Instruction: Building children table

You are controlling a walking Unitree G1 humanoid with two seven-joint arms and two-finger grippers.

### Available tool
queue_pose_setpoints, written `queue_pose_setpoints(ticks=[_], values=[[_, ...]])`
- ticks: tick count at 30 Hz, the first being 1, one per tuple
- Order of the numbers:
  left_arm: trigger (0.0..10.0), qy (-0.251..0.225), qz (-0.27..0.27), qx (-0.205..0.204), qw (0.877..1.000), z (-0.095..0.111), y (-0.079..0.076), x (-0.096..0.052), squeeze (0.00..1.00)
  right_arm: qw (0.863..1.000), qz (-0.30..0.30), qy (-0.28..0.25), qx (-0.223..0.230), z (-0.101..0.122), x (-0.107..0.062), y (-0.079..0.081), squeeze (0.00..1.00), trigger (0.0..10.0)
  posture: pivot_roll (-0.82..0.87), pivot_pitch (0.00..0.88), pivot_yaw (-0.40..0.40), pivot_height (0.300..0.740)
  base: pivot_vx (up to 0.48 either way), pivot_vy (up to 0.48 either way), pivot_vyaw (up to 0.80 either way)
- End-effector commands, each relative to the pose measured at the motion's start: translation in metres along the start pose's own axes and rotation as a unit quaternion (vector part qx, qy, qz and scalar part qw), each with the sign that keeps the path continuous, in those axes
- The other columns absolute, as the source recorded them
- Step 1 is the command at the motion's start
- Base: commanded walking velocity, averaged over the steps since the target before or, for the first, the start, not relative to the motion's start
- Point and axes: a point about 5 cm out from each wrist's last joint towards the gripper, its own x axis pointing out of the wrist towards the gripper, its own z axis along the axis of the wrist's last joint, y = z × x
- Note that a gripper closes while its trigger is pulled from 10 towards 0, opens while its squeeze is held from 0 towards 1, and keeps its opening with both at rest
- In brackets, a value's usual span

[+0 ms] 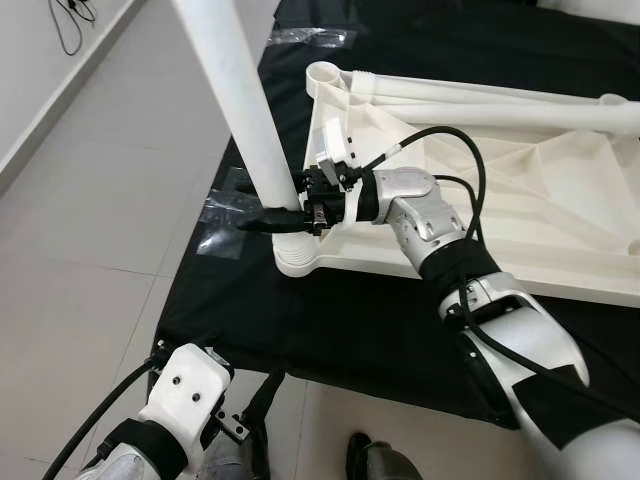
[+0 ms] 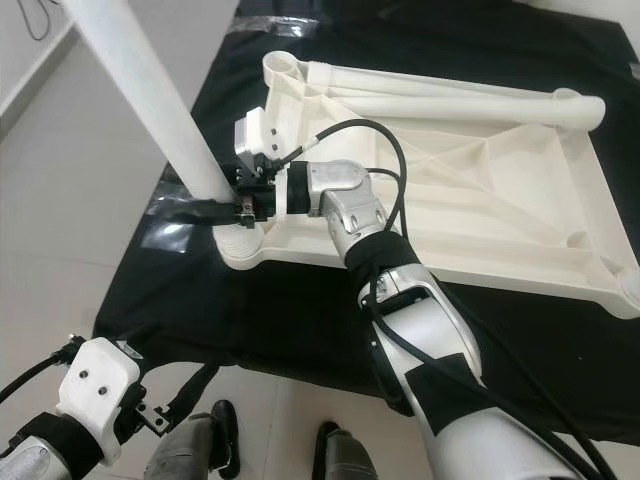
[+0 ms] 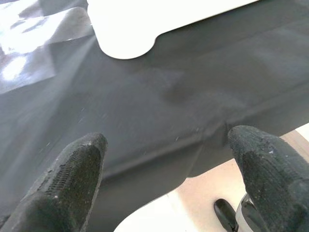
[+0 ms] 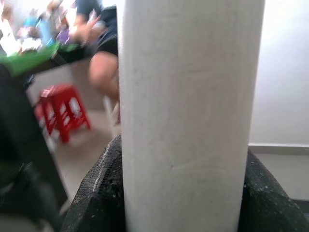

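Right tool [image 1: 288, 203] is pinching the white table leg [image 1: 235, 95] low down, one black finger each side of the tube, just above where it enters the corner socket [image 1: 300, 252] of the upturned table top [image 1: 480, 190]; the right wrist view has the tube seated between both pads [image 4: 99, 193]. The leg stands tilted, its upper end leaning toward the robot's left and running out of frame, so it looks set in the socket but prob. not fully home. The white plastic panel lies underside up, ribs showing, on a black cloth [image 1: 330, 320] spread over a work table, w/ two more legs [image 1: 500, 105] lying loose along its far edge. Left tool [image 3: 164, 183] hangs spread and carrying nothing, low near the cloth's near edge, idle. Handling, as a guess: hollow moulded plastic, so light and stiff, but smooth and round, so it may slip or spin in a two-finger pinch; long lever too, so a grip low near the socket gives control of the base but little over the top end. Best hold is low as now for seating, then push straight down along the tube's axis; side force could skate the light panel across the cloth. Clear plastic wrap [image 1: 222, 225] lies beside that corner.
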Motion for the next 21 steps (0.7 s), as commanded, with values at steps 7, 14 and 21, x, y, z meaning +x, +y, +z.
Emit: queue_pose_setpoints(ticks=[7, 14, 21], values=[[10.0, 0.017, -0.004, -0.002, 1.000, -0.006, -0.001, -0.002, 0.00, 0.994, -0.094, -0.046, 0.031, -0.017, 0.000, -0.002, 0.00, 10.0, 0.09, 0.284, -0.050, 0.740, 0.000, 0.000, 0.00], [10.0, 0.018, -0.004, -0.001, 1.000, -0.006, -0.001, -0.003, 0.00, 0.988, -0.108, -0.095, 0.050, -0.027, -0.010, 0.006, 0.00, 10.0, 0.09, 0.284, -0.047, 0.740, 0.000, 0.000, 0.00], [10.0, 0.019, -0.006, -0.001, 1.000, -0.006, -0.001, -0.003, 0.00, 0.990, -0.121, -0.064, 0.031, -0.043, -0.021, 0.013, 0.00, 10.0, 0.09, 0.287, -0.043, 0.740, 0.000, 0.000, 0.00]])
